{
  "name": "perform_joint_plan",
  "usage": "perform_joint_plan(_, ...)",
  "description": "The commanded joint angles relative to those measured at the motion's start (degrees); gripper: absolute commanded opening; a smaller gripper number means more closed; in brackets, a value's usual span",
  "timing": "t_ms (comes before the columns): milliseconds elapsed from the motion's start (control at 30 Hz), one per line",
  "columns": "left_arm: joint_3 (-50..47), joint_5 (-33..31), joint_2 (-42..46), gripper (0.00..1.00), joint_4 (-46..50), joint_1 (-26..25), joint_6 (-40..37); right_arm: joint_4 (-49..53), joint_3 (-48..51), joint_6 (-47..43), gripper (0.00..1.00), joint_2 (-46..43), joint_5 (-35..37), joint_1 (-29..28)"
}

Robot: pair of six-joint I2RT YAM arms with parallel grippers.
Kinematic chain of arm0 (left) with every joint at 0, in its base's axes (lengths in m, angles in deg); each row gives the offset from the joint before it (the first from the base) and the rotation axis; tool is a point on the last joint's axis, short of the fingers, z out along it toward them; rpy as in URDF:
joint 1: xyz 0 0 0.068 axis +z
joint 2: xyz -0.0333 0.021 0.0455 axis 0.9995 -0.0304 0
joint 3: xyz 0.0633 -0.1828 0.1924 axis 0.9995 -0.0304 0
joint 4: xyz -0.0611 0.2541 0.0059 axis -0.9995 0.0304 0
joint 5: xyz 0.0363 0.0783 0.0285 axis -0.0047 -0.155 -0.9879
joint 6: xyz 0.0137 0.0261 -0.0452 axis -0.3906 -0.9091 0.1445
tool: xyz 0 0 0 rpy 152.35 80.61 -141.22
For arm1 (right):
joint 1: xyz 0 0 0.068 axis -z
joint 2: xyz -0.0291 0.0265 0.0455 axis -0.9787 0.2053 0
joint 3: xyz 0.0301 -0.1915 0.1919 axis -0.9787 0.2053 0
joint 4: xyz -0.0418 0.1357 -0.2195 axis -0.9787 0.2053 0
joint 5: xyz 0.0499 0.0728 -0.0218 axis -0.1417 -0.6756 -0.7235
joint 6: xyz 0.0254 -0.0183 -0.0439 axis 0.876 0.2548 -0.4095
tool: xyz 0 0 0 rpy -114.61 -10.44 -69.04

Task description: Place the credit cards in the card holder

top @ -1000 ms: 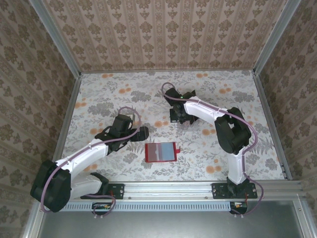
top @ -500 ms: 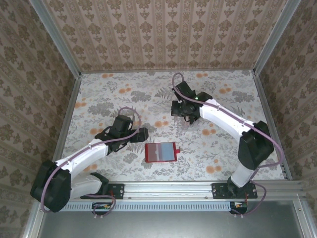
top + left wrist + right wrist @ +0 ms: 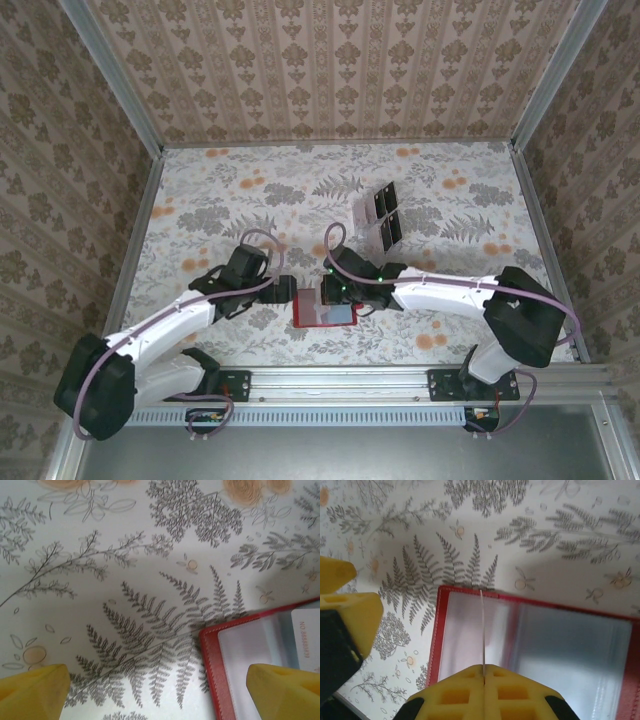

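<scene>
Nearest the arm bases, the card holder [image 3: 330, 316] lies open and flat on the table [image 3: 200, 200], clear sleeves up. At its 9 o'clock the left gripper [image 3: 284, 290] hangs low, its fingers spread wide with nothing between them. In its wrist view one fingertip [image 3: 282, 690] is over the holder's corner and the other is over bare table. Whether either one touches, I cannot tell.

The right gripper [image 3: 483, 671] comes in from 3 o'clock and sits over the holder's left half. Its fingers are pressed together on a credit card [image 3: 482, 630], which shows edge-on as a thin pale line. The line runs from the fingertips to the holder's red border. It is unclear whether the card's free edge has entered a sleeve.

The step in hand looks like seating this card in a sleeve. The next move probably calls for tipping the card shallow, finding the sleeve mouth with its leading edge and sliding it in. The left gripper would likely have to press the holder down so it does not skate. The grip should be let go only once the card is well inside.

Farther off, at 1 o'clock and well apart from the holder, the other credit cards [image 3: 391, 232] stand in a clear rack [image 3: 364, 212], so several fetches seem left.
</scene>
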State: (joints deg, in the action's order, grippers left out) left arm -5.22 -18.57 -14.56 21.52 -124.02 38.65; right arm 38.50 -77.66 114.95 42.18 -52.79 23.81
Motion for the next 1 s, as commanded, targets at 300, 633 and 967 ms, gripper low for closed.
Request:
perform_joint_plan(300, 0.2, -3.6, -2.9, 1.0, 0.5, -6.4, 1.4, -9.9, 13.0, 5.6, 0.0, -6.4, 6.4, 0.1)
perform_joint_plan(633, 0.8, -8.7, -4.5, 1.0, -1.1, -15.1, 3.3, -13.8, 16.8, 7.2, 0.0, -6.5, 6.2, 0.3)
perform_joint_plan(967, 0.1, -11.7, -8.5, 1.0, -4.6, -16.8, 4.2, -14.2, 16.9, 7.5, 0.0, -6.1, 6.3, 0.2)
